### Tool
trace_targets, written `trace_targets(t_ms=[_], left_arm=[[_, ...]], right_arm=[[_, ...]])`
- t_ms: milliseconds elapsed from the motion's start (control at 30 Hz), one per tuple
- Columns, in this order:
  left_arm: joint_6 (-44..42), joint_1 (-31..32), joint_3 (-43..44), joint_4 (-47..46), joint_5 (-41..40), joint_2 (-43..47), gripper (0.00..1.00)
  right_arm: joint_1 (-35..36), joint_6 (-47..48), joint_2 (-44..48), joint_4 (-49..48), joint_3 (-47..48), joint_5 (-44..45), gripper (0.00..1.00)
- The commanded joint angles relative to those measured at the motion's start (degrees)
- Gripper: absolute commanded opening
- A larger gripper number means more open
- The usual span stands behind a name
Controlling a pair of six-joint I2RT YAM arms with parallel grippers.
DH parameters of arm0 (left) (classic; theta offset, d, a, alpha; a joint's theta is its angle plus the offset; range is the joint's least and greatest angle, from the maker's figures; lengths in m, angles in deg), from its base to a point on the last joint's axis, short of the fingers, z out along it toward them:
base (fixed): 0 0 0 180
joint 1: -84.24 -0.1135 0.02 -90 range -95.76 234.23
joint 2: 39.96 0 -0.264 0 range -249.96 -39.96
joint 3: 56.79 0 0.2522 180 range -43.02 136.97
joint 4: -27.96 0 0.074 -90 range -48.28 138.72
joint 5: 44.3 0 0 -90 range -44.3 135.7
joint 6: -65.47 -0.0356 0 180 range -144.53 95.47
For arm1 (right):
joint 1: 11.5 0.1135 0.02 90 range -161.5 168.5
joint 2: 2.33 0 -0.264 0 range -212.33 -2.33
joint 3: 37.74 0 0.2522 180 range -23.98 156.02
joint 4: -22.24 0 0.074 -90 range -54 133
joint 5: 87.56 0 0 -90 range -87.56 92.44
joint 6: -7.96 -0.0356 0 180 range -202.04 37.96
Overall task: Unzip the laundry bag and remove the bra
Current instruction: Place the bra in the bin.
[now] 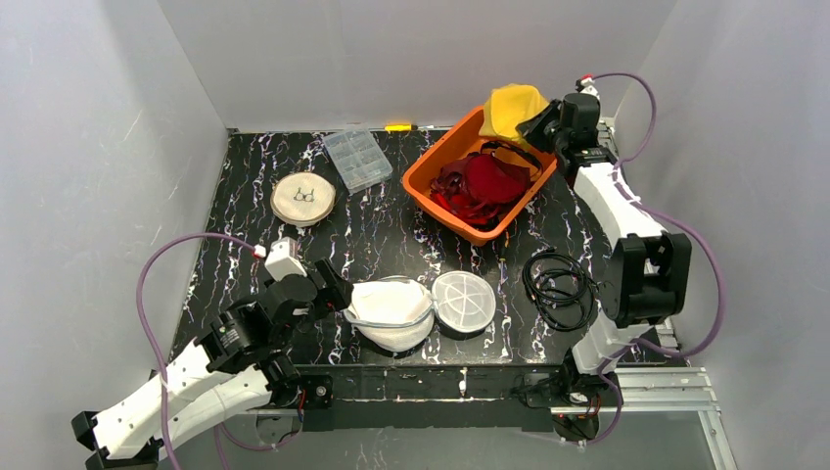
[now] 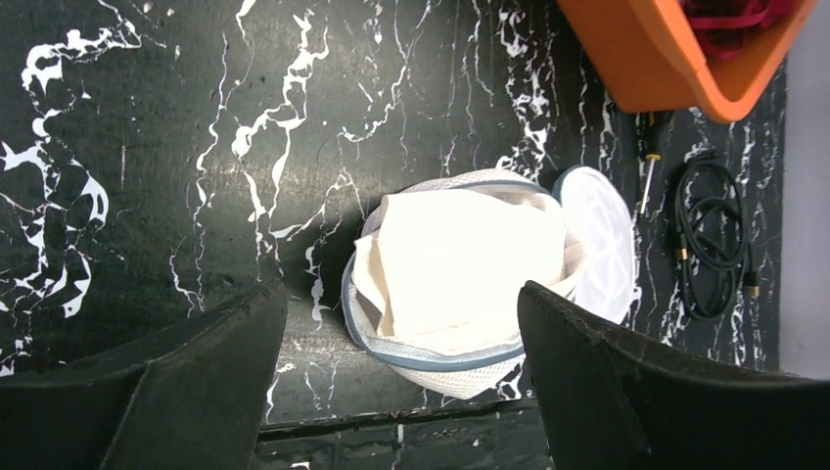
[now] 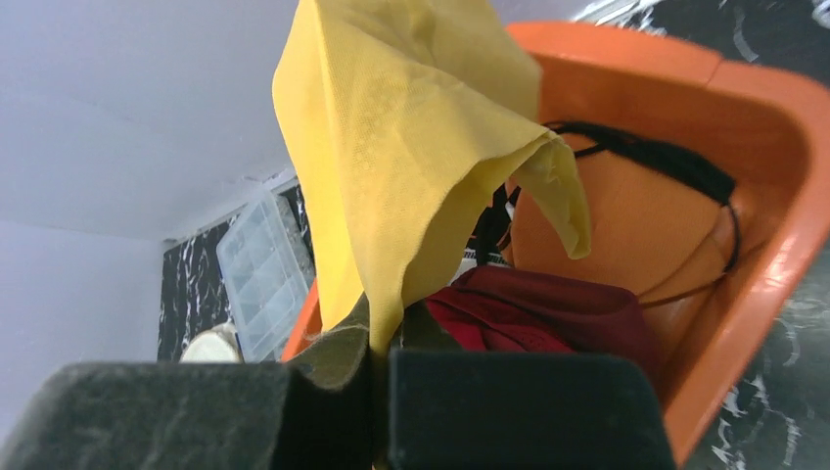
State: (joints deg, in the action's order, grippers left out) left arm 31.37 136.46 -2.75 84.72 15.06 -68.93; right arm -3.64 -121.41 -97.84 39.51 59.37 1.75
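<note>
Laundry bag (image 1: 391, 313) lies on black marbled table (image 1: 245, 196).

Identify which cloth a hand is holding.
The yellow cloth, pinched by the right hand; red cloth lies in the bin, white cloth in the mesh bag.

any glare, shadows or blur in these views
Top external: evenly lit and sharp. Left wrist: the laundry bag is nearly blown out, with a shadow beside it; the left gripper's fingers are soft. Right wrist: the right gripper's fingers, pinching the yellow cloth, blur darkly; glare on the orange bin.
</note>
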Motion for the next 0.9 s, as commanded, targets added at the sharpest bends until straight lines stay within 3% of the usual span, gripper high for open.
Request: trace_targets(t_ms=[0, 300, 867], left_arm=[[0.5, -0.2, -1.5, -1.2, -0.5, -1.4, 0.85], [-0.5, -0.2, -1.3, -2.8, -0.7, -5.6, 0.85], [1.2, -0.2, -3.5, -2.8, 1.1, -6.3, 0.84]], right_arm=[[0.3, -2.2, -2.1, -10.9, -1.5, -7.5, 0.01], [0.1, -2.4, -6.2, -15.6, -4.6, -5.5, 0.01], [-1.9, -2.8, -15.5, -10.4, -3.2, -5.4, 0.01]])
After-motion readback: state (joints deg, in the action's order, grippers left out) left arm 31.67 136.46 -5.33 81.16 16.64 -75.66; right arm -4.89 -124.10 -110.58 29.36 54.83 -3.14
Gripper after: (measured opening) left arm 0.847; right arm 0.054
